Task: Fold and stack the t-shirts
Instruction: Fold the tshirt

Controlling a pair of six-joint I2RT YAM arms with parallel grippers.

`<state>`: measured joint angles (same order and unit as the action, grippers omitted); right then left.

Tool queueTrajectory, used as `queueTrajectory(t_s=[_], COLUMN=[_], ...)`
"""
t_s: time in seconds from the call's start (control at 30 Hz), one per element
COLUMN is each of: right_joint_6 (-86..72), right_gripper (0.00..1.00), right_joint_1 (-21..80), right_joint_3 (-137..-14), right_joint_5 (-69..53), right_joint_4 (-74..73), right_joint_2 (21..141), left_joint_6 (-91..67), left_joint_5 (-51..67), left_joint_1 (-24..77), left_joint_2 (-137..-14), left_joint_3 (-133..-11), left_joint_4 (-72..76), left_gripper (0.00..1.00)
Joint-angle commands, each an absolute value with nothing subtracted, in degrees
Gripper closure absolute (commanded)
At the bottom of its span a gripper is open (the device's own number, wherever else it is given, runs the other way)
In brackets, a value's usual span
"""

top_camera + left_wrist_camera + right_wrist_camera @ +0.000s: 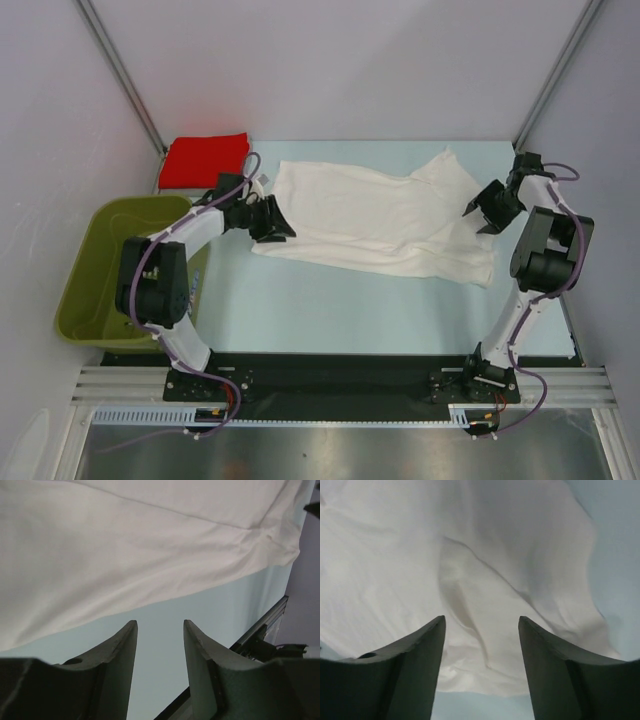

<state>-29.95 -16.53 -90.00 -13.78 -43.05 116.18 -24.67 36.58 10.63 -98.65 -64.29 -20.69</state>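
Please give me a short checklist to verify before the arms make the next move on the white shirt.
1. Left end effector open and empty: ok.
2. Right end effector open, over the cloth: ok.
3. Large white cloth t-shirt lying flat: not ok, it is wrinkled near the right end effector.
4. Folded bright red cloth shirt apart from the white one: ok.
5. Left end effector low enough to pinch the hem: not ok, it is too high.

The left gripper (pixel 160 625) hangs with its dark fingers (pixel 122 650) spread, nothing between them but pale blue table (pixel 225 605). The white shirt (pixel 125 545) lies rumpled beyond, its hem running aslant. A metal rail (pixel 265 622) edges the table at right.
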Motion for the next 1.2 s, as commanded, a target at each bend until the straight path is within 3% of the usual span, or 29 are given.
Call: queueTrajectory(t_s=[0.0, 0.23, 0.37, 0.47, 0.53, 0.87, 1.0, 1.07, 1.17], right_joint_6=[-26.2, -22.4, -20.7, -19.2, -18.5, -19.1, -20.8, -21.9, -22.9], right_gripper=[0.30, 0.18, 0.19, 0.25, 0.34, 0.38, 0.52, 0.63, 0.70], right_joint_1=[-18.2, -19.3, -21.5, -21.9, -21.9, -21.1, -21.2, -21.2, -21.4], right_joint_3=[-86.8, -72.1, -65.5, -61.8, -59.3, -58.5, -57.5, -57.0, -56.3], right_joint_5=[-7.9, -1.2, -0.8, -1.6, -2.4, -3.3, 2.4, 6.2, 9.2], right_joint_4=[-49.9, -54.1, -51.5, -47.6, -42.6, -38.8, -40.7, -42.6, -45.8], right_joint_2=[105.4, 89.8, 87.5, 88.4, 89.7, 95.4, 96.0, 95.7, 95.4], left_joint_6=[-25.8, -29.3, -31.1, -31.3, -31.4, -30.9, -30.5, -30.4, -30.2], left_joint_5=[36.1, 36.9, 37.8, 37.9, 38.2, 39.2, 39.0, 38.8, 38.4], left_joint_1=[8.2, 7.2, 7.2, 7.0, 6.7, 5.1, 4.4, 4.1, 4.0], left_joint_2=[-99.8, -103.4, -105.3, -106.8, -108.1, -110.5, -111.0, -111.4, -111.5], left_joint_3=[-66.4, -66.7, -66.2, -66.3, -66.7, -68.0, -67.7, -67.3, -66.5], left_joint_4=[-21.2, -18.1, -16.0, -15.8, -15.6, -15.7, -15.8, -15.7, -15.7], left_gripper=[0.52, 0.52, 0.52, 0.52, 0.53, 0.53, 0.53, 0.53, 0.53])
